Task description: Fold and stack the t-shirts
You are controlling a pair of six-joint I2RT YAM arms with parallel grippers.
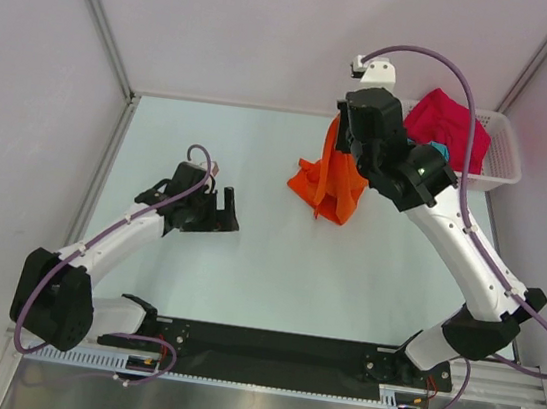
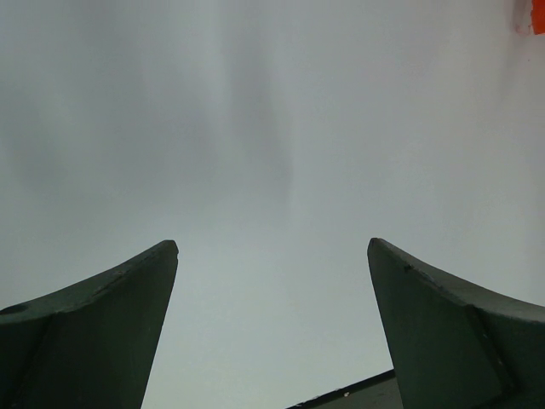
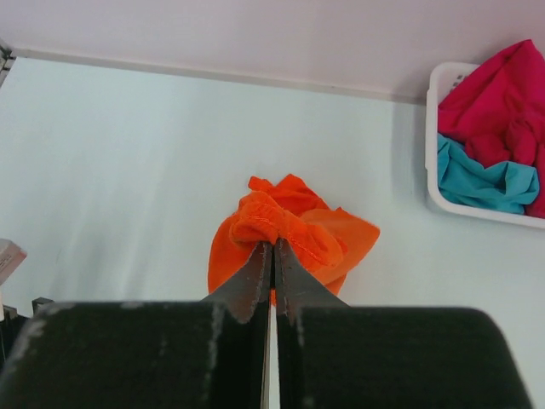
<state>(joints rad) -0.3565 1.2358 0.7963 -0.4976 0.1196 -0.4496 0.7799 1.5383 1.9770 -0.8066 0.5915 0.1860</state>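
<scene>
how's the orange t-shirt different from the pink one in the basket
The orange t-shirt hangs over the table; the pink t-shirt lies in the white basket. The orange one is pinched in the shut right end effector; nothing holds the pink one. The orange one is alone; the pink one lies against a teal t-shirt. Both are bunched, not folded.

Orange t-shirt (image 1: 329, 184): bunched, hanging from the right gripper (image 1: 343, 138) (whether its lower folds touch the table (image 1: 243, 281) is unclear).
Left gripper (image 1: 229, 211): fingers spread, over the table, well apart from the orange cloth.
Basket (image 1: 503, 166): white, far right corner, holding a crimson t-shirt (image 1: 452, 122) and a sliver of teal cloth (image 1: 439, 149).
</scene>
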